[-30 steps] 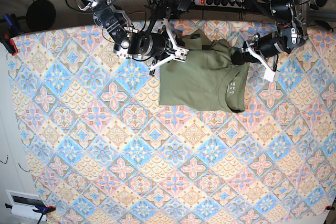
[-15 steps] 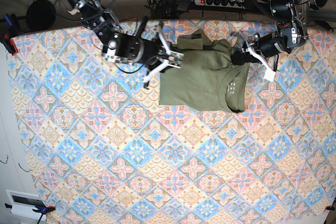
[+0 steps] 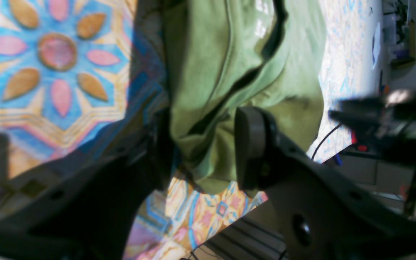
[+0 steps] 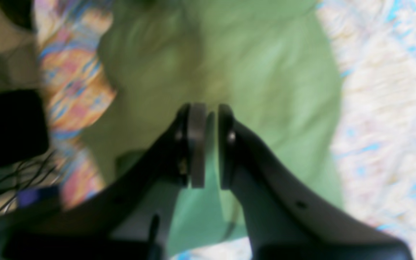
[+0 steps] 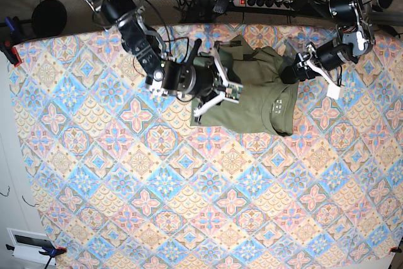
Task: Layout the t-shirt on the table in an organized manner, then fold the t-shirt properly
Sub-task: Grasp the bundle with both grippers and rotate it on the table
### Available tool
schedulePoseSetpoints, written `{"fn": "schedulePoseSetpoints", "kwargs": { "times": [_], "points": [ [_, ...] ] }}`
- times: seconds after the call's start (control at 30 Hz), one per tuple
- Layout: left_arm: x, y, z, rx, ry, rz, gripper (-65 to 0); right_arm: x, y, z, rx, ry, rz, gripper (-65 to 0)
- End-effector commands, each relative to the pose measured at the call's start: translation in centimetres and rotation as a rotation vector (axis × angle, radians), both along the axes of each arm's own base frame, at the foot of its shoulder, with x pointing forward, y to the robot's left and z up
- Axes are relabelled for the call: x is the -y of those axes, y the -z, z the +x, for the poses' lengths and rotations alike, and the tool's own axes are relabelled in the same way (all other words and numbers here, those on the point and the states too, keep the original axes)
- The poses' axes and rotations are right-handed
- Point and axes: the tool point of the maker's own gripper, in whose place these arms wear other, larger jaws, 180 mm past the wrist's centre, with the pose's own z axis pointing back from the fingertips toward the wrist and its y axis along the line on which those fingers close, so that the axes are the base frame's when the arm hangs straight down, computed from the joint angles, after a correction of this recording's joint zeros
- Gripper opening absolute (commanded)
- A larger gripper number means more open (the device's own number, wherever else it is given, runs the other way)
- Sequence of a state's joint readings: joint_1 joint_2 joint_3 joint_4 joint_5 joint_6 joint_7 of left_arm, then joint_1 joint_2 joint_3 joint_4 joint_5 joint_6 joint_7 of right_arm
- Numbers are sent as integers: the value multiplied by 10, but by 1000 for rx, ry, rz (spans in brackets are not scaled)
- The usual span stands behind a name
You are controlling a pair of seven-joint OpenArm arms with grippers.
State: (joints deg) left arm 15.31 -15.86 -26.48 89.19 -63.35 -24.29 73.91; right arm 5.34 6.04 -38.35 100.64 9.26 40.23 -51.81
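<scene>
The olive-green t-shirt (image 5: 258, 102) lies folded into a compact block at the back of the patterned table (image 5: 189, 187). My right gripper (image 5: 230, 91) hovers over the shirt's left part. In the right wrist view, blurred by motion, the right gripper (image 4: 211, 112) has its pads almost together, with the t-shirt (image 4: 265, 72) lying beneath and nothing seen pinched. My left gripper (image 5: 301, 68) is at the shirt's upper right corner. In the left wrist view the left gripper (image 3: 200, 144) is open, with a bunched fold of the t-shirt (image 3: 229, 54) lying between the spread jaws.
A power strip (image 5: 264, 1) and loose cables lie beyond the table's back edge. Clamps (image 5: 9, 48) hold the cloth at the left edge. A white box (image 5: 28, 244) sits off the front left corner.
My left gripper's jaws have spread apart around the shirt corner. My right arm swung left off the shirt's edge, then came back over its left part.
</scene>
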Motion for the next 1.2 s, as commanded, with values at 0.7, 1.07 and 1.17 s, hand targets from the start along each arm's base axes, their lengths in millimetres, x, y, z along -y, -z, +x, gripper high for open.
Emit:
{"fn": "schedulePoseSetpoints", "kwargs": {
  "times": [0.7,1.07,1.17],
  "points": [
    [-10,-10,57,67,-69,-82,-382,-16,60,-37,-169,-83,-77,-594],
    [-52,-12,33,55,-141,-10,-383,0,-15,15,20,48,66,-595],
    [-54,-8,18,34,-134,12,-383,6,-25,25,45,79,84,-595]
  ]
}}
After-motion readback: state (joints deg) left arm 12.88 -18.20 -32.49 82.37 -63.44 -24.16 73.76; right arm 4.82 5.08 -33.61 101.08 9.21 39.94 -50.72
